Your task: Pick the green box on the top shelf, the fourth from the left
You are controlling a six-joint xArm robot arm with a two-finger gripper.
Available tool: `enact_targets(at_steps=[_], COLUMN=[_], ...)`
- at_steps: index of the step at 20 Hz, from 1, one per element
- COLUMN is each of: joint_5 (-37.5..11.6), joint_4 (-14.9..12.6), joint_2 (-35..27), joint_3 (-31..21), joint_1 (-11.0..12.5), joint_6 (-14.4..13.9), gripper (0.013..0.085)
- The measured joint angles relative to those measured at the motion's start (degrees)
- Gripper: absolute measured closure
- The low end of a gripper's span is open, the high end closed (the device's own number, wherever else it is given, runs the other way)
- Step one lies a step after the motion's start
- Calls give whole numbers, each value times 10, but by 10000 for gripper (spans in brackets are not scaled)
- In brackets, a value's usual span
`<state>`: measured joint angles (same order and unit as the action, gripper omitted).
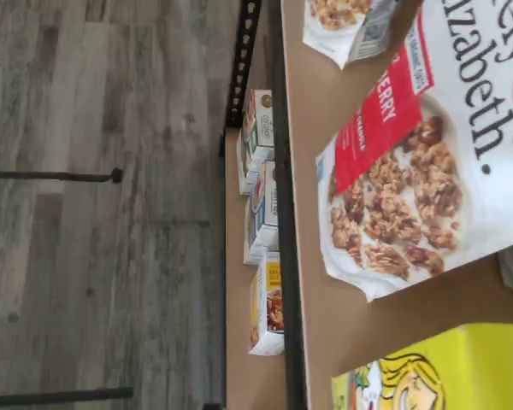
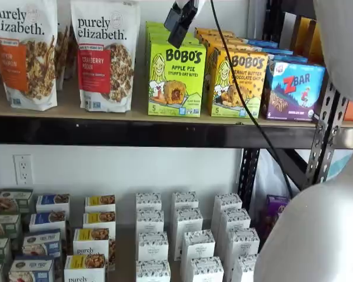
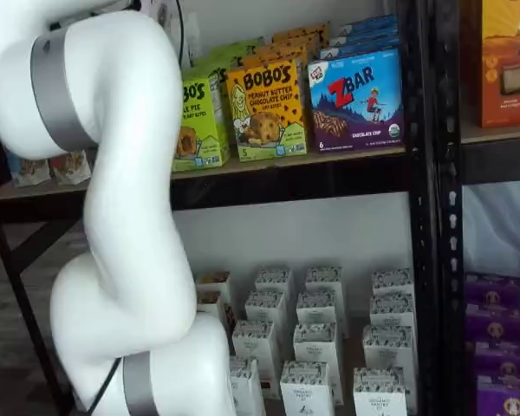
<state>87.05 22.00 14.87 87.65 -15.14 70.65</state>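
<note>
The green box (image 2: 175,76) stands upright at the front of the top shelf (image 2: 59,113), between a Purely Elizabeth cranberry pecan bag (image 2: 107,56) and the yellow-orange Bobo's carton (image 2: 237,82). My gripper (image 2: 177,36) hangs from the upper edge in a shelf view, just above and in front of the green box's top. Its black fingers show as one dark mass with no clear gap. In a shelf view my white arm covers part of the green box (image 3: 199,117). The wrist view shows a corner of the green box (image 1: 445,367) beside the cranberry bag (image 1: 427,171).
A blue ZBar carton (image 2: 294,88) stands right of the Bobo's cartons. A black cable (image 2: 235,88) hangs across the orange carton. Black uprights (image 2: 326,129) frame the shelf's right end. The lower shelf holds several small white boxes (image 2: 188,241). My arm (image 3: 113,173) fills the left of a shelf view.
</note>
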Motion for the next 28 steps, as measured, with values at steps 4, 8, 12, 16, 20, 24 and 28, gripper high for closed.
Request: enact_targets(at_steps=[4,8,12,16,20,24,28], joint_5=[5,0,2,-1,0,5,19], joint_4=[4,3,-2,-10,-19,-24,-29], joint_2=[-16,-28,-43,-54,-65,-79,-93], joint_3=[16,27,42,50,59,72,87], joint_1=[7,11,12,11,10,10,12], joint_6=[6,10,12,13,14,15,17], gripper=[130,130,130,130,130,130,130])
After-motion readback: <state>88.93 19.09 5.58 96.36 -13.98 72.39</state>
